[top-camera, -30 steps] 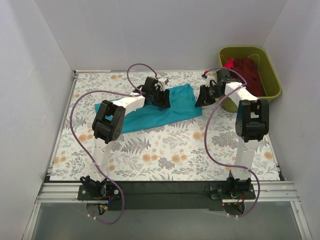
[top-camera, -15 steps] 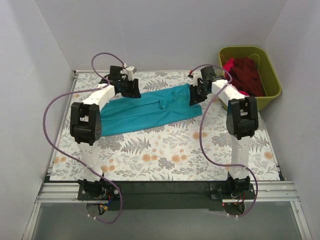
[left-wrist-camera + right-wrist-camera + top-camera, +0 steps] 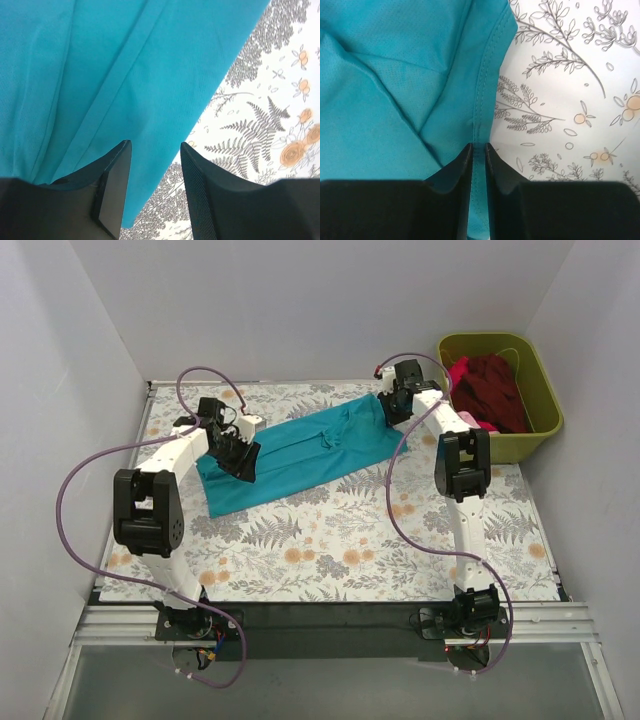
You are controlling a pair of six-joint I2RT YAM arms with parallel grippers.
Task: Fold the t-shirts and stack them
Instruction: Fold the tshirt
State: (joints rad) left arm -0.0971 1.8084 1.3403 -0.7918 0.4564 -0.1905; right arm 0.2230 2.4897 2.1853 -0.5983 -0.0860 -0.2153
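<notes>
floral table [image 3: 330, 540]: soft teal cloth t-shirt [image 3: 310, 450] unfolded, right gripper [image 3: 478, 147] slightly open over its one-o'clock hem, left gripper [image 3: 155, 145] spread; nothing stacked.

1. No legible text, labels, brand marks, nos. or signs in any view.
</notes>
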